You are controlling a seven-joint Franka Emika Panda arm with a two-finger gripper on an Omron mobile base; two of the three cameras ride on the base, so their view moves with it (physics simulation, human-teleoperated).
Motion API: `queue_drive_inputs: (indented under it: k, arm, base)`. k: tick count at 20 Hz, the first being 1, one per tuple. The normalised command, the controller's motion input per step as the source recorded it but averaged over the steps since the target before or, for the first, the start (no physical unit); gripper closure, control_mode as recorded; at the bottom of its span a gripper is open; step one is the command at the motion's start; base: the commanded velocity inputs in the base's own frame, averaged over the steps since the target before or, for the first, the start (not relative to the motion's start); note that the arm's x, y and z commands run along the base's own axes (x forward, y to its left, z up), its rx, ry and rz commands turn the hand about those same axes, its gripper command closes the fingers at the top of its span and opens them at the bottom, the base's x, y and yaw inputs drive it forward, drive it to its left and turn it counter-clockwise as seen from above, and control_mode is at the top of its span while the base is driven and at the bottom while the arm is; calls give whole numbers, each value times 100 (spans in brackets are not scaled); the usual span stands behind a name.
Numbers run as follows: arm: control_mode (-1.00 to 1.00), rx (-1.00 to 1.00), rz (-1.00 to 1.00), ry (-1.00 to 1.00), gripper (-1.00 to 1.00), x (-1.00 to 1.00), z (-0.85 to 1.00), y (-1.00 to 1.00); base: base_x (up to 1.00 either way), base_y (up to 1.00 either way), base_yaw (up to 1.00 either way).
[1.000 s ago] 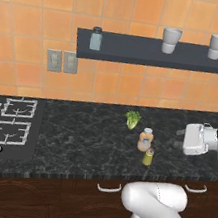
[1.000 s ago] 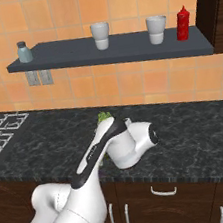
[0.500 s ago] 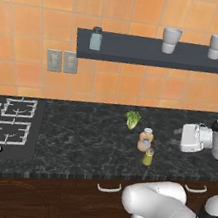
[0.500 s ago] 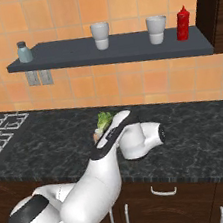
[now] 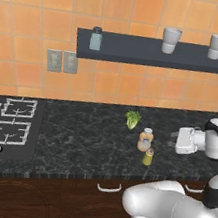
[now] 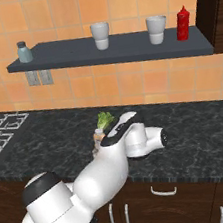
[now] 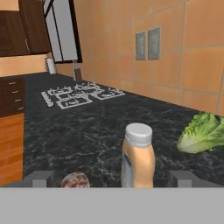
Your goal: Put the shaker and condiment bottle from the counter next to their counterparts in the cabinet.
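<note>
Gripper [image 7: 111,179] – jaws spread wide, nothing between them touching either pad; two dark fingertips [image 7: 40,178] stand well apart at the bottom of the hand view. The hand lies level, low over the counter [image 5: 85,137], pointing along it toward the stove.

Between the jaws, a little ahead: one condiment bottle [image 7: 137,157], tan-orange, white cap, upright, standing right of centre in the gap. One shaker [image 7: 75,180], only its silvery cap visible, sits nearer the left fingertip, low in the frame. Whether either touches a finger – cannot tell; both look apart from them.

From the left base view: condiment bottle [image 5: 145,139] and shaker [image 5: 148,156] stand just beside each other on the counter, the shaker nearer the front edge, the white hand [image 5: 189,140] off to their right.

Further out: one lettuce leaf [image 5: 132,119] on the counter, behind the bottle. One stove [image 5: 2,122] at the far left, five burner grates. Two wall outlets [image 5: 61,61] on the orange tiles.

On the cabinet [image 6: 115,52], counted: one grey-blue shaker [image 6: 23,52] at its left end, two pale cups [image 6: 100,35], one red bottle [image 6: 182,23] at its right end.
</note>
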Motion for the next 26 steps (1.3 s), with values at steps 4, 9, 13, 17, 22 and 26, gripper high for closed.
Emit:
queue_drive_inputs:
  k: [4, 9, 13, 17, 22, 26]
  arm:
    - [-100, 0, -3, 0, -100, 23, -20, 0]
    - [-100, 0, -1, 0, -100, 17, -15, 2]
    - [-100, -1, -1, 0, -100, 20, -13, 13]
    - [-100, 0, -1, 0, -100, 24, -10, 10]
    - [-100, 0, 0, 0, -100, 19, -10, 10]
    - [-100, 0, 0, 0, -100, 10, -20, 17]
  base:
    - [0, 0, 0]
    - [0, 0, 0]
    - [0, 0, 0]
    - [0, 0, 0]
    - [0, 0, 0]
    - [0, 0, 0]
